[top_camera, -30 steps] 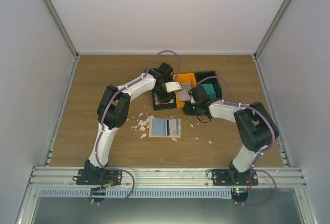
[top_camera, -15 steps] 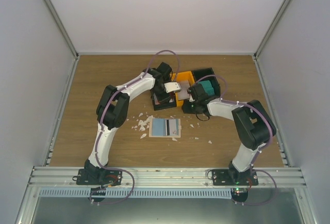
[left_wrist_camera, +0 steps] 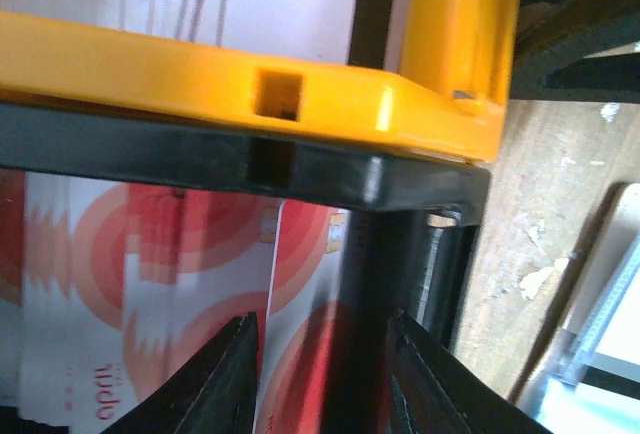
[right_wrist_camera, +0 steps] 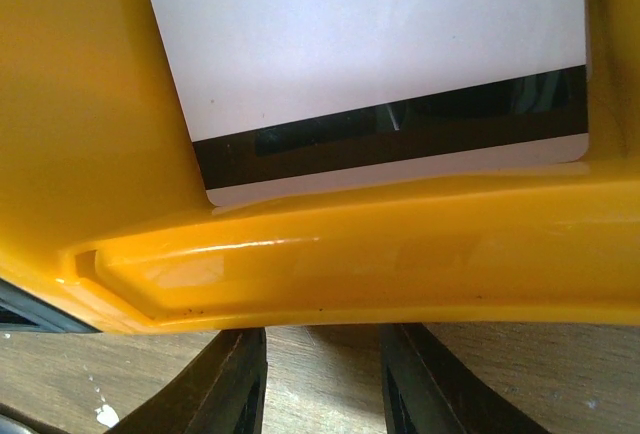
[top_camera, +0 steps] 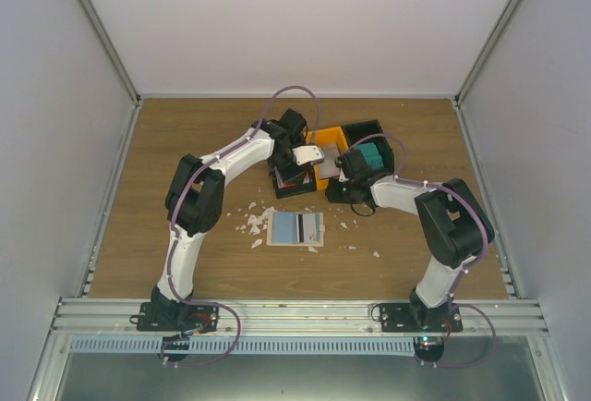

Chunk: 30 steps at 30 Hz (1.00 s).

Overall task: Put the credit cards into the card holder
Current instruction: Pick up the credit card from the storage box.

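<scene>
1. The overhead view shows the card holder, at six o'clock from the orange bin.
2. My left gripper, half open, clamps nothing; red-and-white cards lie beyond.
3. My right gripper, half open too, is empty; a striped card lies in that bin.

We are seeing three bins standing side by side on the table, toward its far half, with their walls touching. A stack of cards is lying inside the left bin, a card is lying in the middle bin, and further cards are sitting in the right bin. In front of the left bin, nearer the arm bases, the card holder is lying flat, with scraps just left of it.
</scene>
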Available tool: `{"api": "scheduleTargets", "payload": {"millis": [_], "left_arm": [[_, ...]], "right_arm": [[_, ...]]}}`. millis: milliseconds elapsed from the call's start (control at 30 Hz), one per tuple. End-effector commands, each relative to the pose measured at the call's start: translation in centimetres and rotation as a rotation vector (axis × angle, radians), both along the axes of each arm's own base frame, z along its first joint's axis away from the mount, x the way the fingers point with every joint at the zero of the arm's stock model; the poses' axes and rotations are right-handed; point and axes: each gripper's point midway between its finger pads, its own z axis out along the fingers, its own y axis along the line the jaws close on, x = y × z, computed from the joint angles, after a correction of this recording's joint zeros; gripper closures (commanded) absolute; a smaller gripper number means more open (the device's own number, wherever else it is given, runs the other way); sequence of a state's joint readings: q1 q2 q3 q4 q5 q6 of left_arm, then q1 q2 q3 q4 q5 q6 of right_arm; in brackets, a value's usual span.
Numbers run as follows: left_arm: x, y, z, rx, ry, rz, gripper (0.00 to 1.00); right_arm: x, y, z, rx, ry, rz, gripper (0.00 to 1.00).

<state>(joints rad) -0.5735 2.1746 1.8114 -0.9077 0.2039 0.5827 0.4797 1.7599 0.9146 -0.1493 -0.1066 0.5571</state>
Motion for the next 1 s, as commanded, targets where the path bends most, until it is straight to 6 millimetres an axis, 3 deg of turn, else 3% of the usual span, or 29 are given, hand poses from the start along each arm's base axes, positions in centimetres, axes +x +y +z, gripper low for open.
{"api": "scheduleTargets", "payload": {"millis": [0, 367, 633, 967], "left_arm": [[-2.2, -0.3, 1.2, -0.023, 0.061, 0.001, 0.63], [-2.9, -0.3, 1.4, -0.037, 0.088, 0.005, 0.7], [-3.2, -0.7, 2.8, -0.074, 0.078, -0.008, 0.77], [-2.8, -0.2, 1.5, -0.044, 0.084, 0.008, 0.87]], "right_arm": [[0.5, 0.1, -0.5, -0.007, -0.002, -0.02, 0.67], [0.3, 0.0, -0.6, -0.01, 0.003, -0.021, 0.67], [0.3, -0.1, -0.6, -0.014, 0.003, -0.025, 0.67], [0.3, -0.2, -0.5, -0.016, 0.002, -0.028, 0.67]]}}
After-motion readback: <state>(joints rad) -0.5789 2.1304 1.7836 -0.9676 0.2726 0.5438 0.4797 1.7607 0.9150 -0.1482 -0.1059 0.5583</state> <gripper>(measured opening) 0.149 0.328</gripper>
